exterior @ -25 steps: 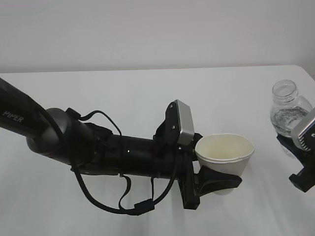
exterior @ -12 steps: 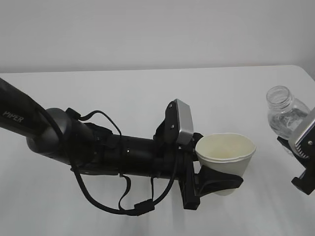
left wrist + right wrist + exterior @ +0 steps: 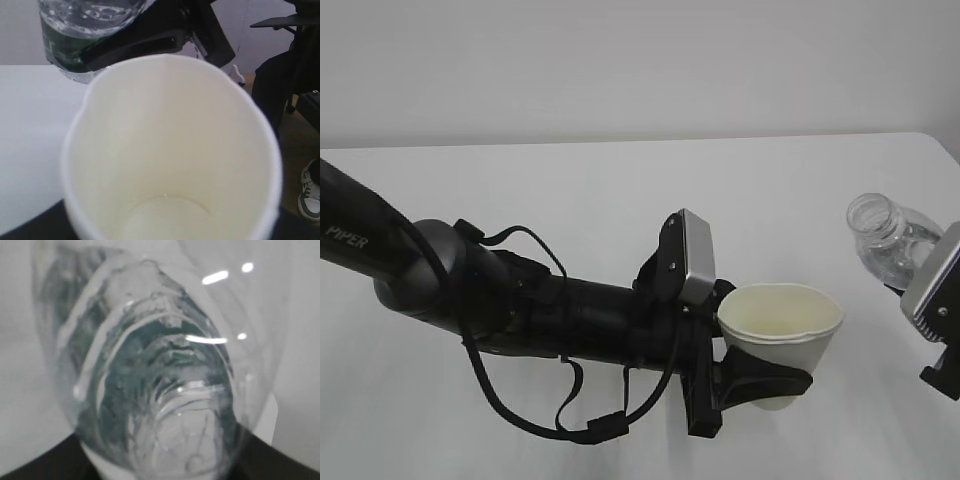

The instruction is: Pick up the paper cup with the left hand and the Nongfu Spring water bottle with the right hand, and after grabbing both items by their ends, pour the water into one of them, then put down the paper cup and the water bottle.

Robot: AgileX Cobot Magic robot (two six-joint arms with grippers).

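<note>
White paper cup pinched by left hand; its dry bottom shows only from the wrist.

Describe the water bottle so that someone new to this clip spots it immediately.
Look to the right edge of the white table, where the right gripper holds it off the surface. The water bottle is clear, ribbed, capless, tilted towards the paper cup, which is opaque white.
</note>
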